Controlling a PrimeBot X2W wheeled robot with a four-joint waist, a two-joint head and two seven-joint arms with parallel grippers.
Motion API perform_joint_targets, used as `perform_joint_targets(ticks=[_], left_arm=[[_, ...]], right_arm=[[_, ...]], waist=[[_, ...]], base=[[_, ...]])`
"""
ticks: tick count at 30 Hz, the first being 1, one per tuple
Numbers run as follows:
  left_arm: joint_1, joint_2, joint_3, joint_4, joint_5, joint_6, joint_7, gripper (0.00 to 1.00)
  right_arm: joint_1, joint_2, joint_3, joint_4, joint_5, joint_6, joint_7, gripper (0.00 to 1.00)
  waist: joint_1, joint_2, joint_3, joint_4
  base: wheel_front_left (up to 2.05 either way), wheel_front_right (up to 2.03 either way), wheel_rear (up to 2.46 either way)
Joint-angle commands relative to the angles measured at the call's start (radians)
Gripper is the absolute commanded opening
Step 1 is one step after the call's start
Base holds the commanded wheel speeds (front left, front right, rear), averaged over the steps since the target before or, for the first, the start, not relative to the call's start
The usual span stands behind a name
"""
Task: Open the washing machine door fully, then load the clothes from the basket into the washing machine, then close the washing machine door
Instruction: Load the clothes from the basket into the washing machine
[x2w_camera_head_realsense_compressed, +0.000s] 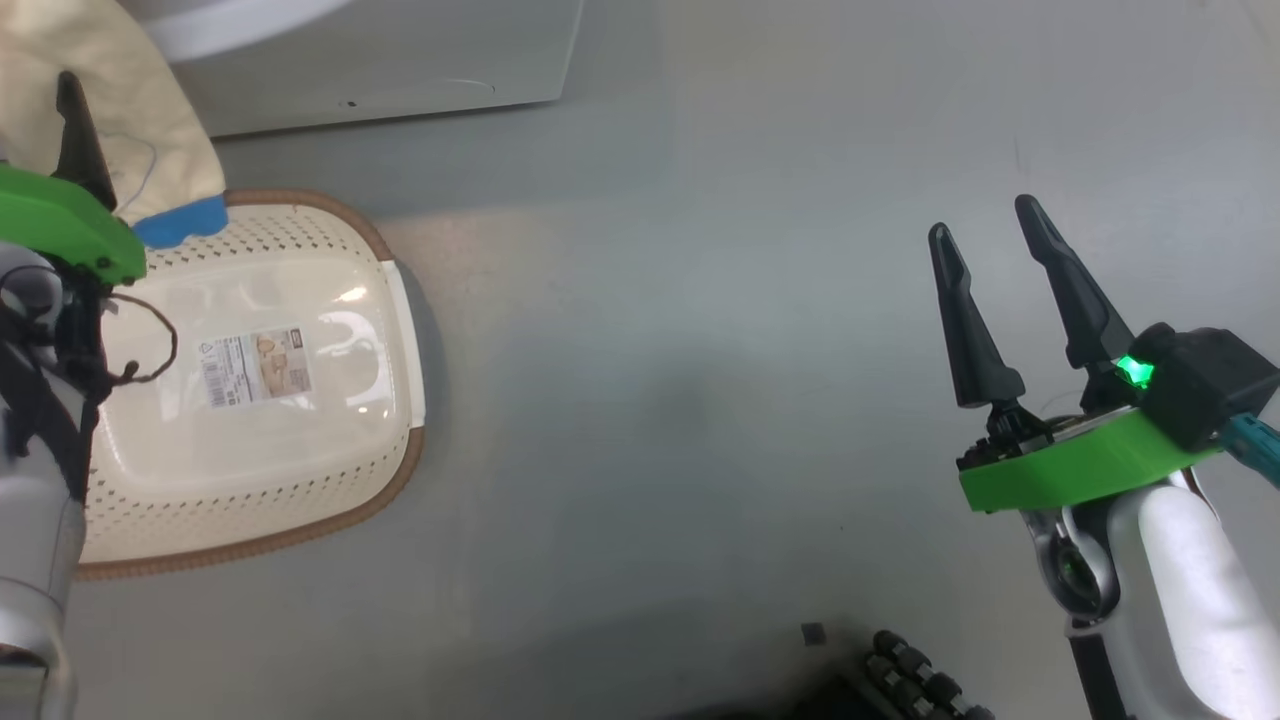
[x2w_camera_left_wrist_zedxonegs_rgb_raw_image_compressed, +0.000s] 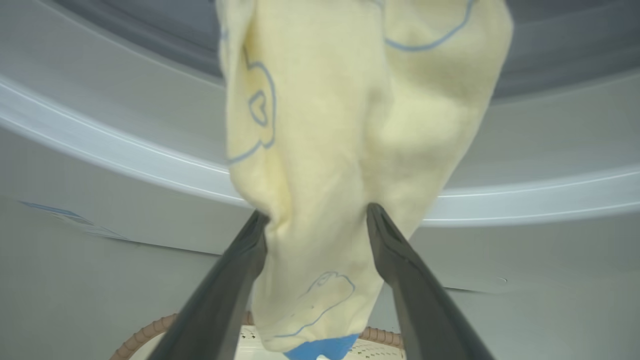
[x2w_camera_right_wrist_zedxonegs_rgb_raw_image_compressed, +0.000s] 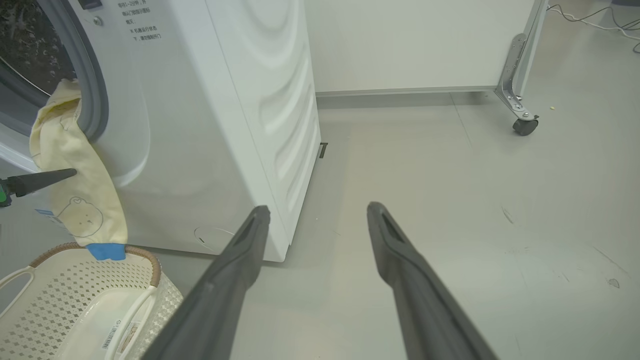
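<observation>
1. Right wrist view, left side: a cream-yellow fabric garment (x2w_camera_right_wrist_zedxonegs_rgb_raw_image_compressed: 75, 200) with a faint printed bear and a bright blue cuff (x2w_camera_right_wrist_zedxonegs_rgb_raw_image_compressed: 105, 251) hangs out of the round mouth of the large white front-loading washing machine (x2w_camera_right_wrist_zedxonegs_rgb_raw_image_compressed: 210, 125).
2. Its upper end lies over the grey rubber gasket (x2w_camera_right_wrist_zedxonegs_rgb_raw_image_compressed: 95, 90), beside the dark steel drum (x2w_camera_right_wrist_zedxonegs_rgb_raw_image_compressed: 25, 45) at the upper left of the frame. The rest drapes down the machine's white front.
3. The cuff reaches the brown woven-look rim of the small cream-white perforated plastic basket (x2w_camera_right_wrist_zedxonegs_rgb_raw_image_compressed: 65, 300) at the lower left. This basket stands on the grey floor (x2w_camera_right_wrist_zedxonegs_rgb_raw_image_compressed: 450, 200) just in front of the machine.
4. The basket's smooth bottom and its label sticker (x2w_camera_head_realsense_compressed: 255, 367) show plainly left of centre in the head view.
5. The left gripper (x2w_camera_left_wrist_zedxonegs_rgb_raw_image_compressed: 317, 215) appears at the bottom centre of the left wrist view. Its two dark fingers stand wide apart, and the garment hangs between them, brushing both tips without being pinched.
6. The right gripper (x2w_camera_right_wrist_zedxonegs_rgb_raw_image_compressed: 318, 210) has its fingers spread apart over the floor. In the head view it sits at the right, well apart from basket and garment.
</observation>
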Motion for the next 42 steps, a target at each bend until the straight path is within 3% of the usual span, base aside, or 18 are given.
perform_joint_targets(ticks=[1,10,11,12,13,22,36,42], left_arm=[[-0.027,0.041,0.009,-0.01,0.008,-0.005,-0.013,1.0],[-0.103,0.031,-0.021,0.046,0.017,-0.016,-0.017,1.0],[-0.107,0.032,-0.023,0.051,0.016,-0.017,-0.017,0.95],[-0.11,0.032,-0.023,0.055,0.014,-0.018,-0.018,0.42],[-0.112,0.033,-0.024,0.058,0.012,-0.02,-0.018,0.0],[-0.091,0.052,-0.033,0.018,0.01,-0.029,-0.023,0.0],[-0.087,0.154,0.005,-0.27,0.06,-0.016,-0.023,0.0],[-0.213,0.232,-0.024,-0.319,0.075,-0.025,0.072,0.0]], right_arm=[[0.003,0.001,0.02,-0.035,0.006,0.003,-0.006,1.0],[-0.009,0.001,0.037,-0.035,0.013,0.003,-0.006,1.0],[-0.009,0.001,0.038,-0.034,0.015,0.003,-0.006,1.0],[-0.01,0.001,0.038,-0.034,0.016,0.003,-0.006,1.0],[-0.01,0.001,0.038,-0.033,0.017,0.003,-0.006,1.0],[-0.009,0.001,0.044,-0.024,0.023,0.003,-0.006,1.0],[-0.002,0.001,0.067,-0.009,0.048,0.003,-0.006,1.0],[-0.013,0.001,0.087,-0.01,0.071,0.003,-0.006,1.0]], waist=[[0.0,0.0,0.004,-0.001],[0.0,0.0,0.026,-0.013],[0.0,0.0,0.027,-0.014],[0.0,0.0,0.027,-0.015],[0.0,0.0,0.027,-0.016],[0.0,0.0,0.0,-0.008],[0.0,0.0,-0.025,-0.015],[0.0,0.0,0.019,-0.047]], base=[[0.0,0.0,0.0],[0.0,0.0,0.0],[0.0,0.0,0.0],[0.0,0.0,0.0],[0.0,0.0,0.0],[0.0,0.0,0.0],[0.0,0.0,0.0],[0.0,0.0,0.0]])
